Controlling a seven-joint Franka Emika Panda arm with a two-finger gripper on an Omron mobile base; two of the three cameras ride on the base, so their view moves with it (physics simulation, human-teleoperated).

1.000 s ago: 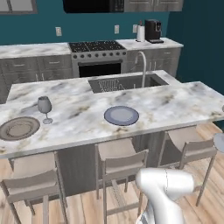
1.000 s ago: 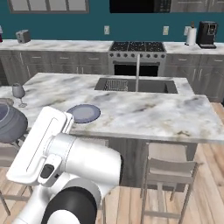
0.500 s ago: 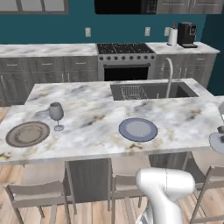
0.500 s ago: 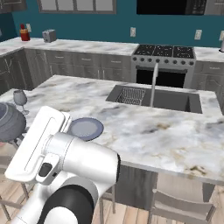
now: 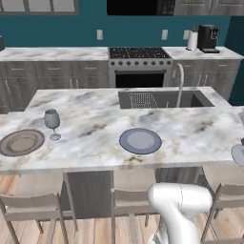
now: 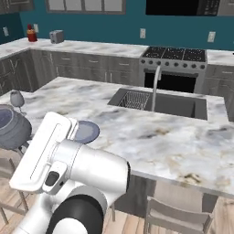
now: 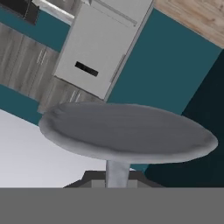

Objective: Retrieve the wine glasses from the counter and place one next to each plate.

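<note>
My gripper [image 7: 117, 183] is shut on the thin stem of a grey wine glass, whose round foot [image 7: 127, 131] spreads wide just ahead of the fingertips. In the right base view the rounded bowl of this held glass [image 6: 11, 128] hangs at the left edge, beside my white arm. The other wine glass [image 5: 52, 121] [image 6: 17, 99] stands upright on the island, just right of the brownish-grey plate [image 5: 21, 142]. The pale blue-grey plate [image 5: 140, 140] [image 6: 86, 131] lies near the island's front edge with no glass beside it. The counter [image 5: 52, 53] [image 6: 82, 45] runs along the back wall.
The marble island [image 5: 200, 128] holds a sink [image 5: 162, 99] with a tall faucet [image 5: 179, 81]. Stools [image 5: 133, 200] stand along its near side. On the back wall are a stove [image 5: 138, 53], a coffee machine [image 5: 208, 38], a paper towel roll [image 5: 192, 41] and a toaster [image 6: 56, 36].
The whole picture has shifted in both base views, so the base has moved along the island. The glass beside the brownish plate and both plates stay put. My grip is unchanged.
</note>
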